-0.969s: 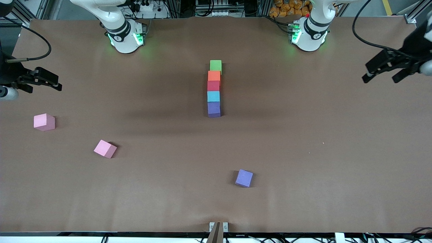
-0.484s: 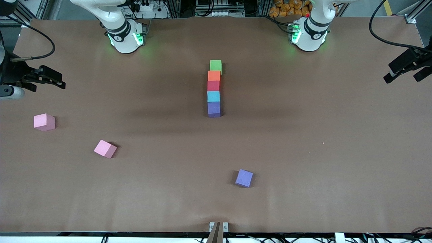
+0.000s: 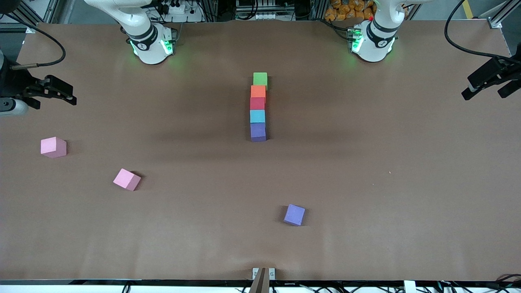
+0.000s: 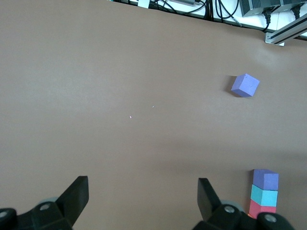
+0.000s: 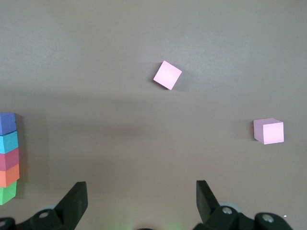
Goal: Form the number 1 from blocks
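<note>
Five blocks touch in a straight column mid-table: green (image 3: pixel 260 78) closest to the bases, then orange (image 3: pixel 258 91), red (image 3: pixel 257 103), light blue (image 3: pixel 257 116) and purple (image 3: pixel 258 132) nearest the front camera. The right wrist view shows all five, from purple (image 5: pixel 7 123) down to green (image 5: pixel 7 192). The left wrist view shows only purple (image 4: pixel 265 179), light blue (image 4: pixel 263 195) and red (image 4: pixel 261 209). My left gripper (image 3: pixel 486 90) (image 4: pixel 142 189) hangs open and empty over the table's edge at the left arm's end. My right gripper (image 3: pixel 65 95) (image 5: pixel 140 190) hangs open and empty over the right arm's end.
A loose lavender cube (image 3: pixel 294 214) (image 4: pixel 245 85) lies nearer the front camera than the column. Two pink cubes (image 3: pixel 53 147) (image 3: pixel 127 179) sit toward the right arm's end, and the right wrist view shows both pink cubes (image 5: pixel 268 131) (image 5: pixel 167 74). Brown paper (image 3: pixel 366 183) covers the table.
The left gripper has drawn back toward the left arm's end of the table. The right gripper shifted slightly. No block has moved.
</note>
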